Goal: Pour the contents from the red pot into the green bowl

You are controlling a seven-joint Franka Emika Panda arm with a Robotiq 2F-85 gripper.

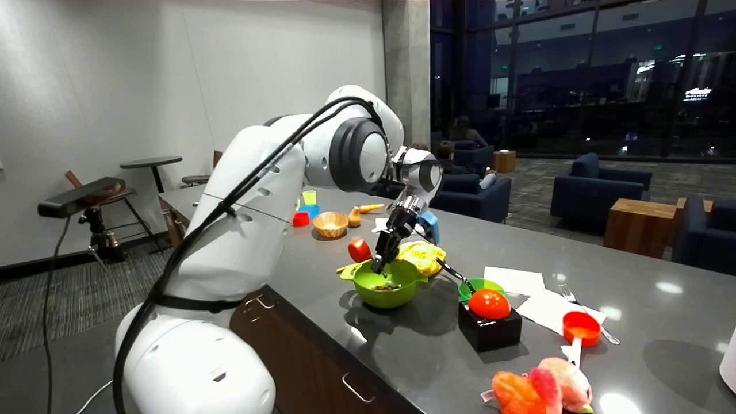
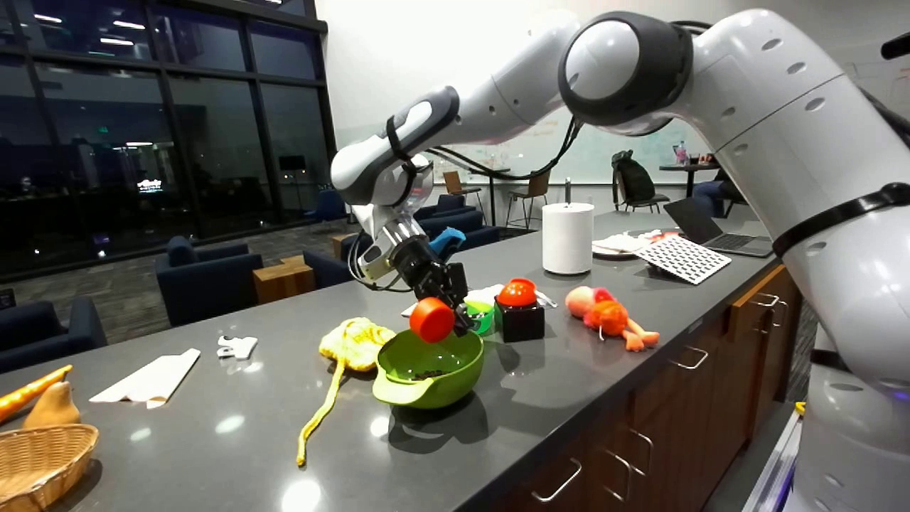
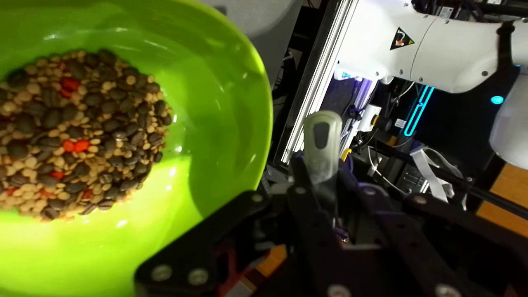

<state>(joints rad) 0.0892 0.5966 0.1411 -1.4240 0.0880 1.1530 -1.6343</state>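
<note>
The gripper [image 3: 322,169] hangs above the green bowl [image 1: 386,298], its fingers [image 3: 307,214] pinched on the pale handle [image 3: 322,134] of the red pot [image 2: 431,320]. I can see the pot just beside the fingers, tipped on its side and higher than the bowl; which way its mouth points, I can't tell from here. Lower than the fingers, a mix [image 3: 90,132] of dark beans, pale grains and red bits lies in the bowl. A yellow knitted piece [image 2: 355,345] sits near the fingers, down on the counter [image 2: 234,384]. Well apart from them lies an orange plush toy [image 2: 610,317].
</note>
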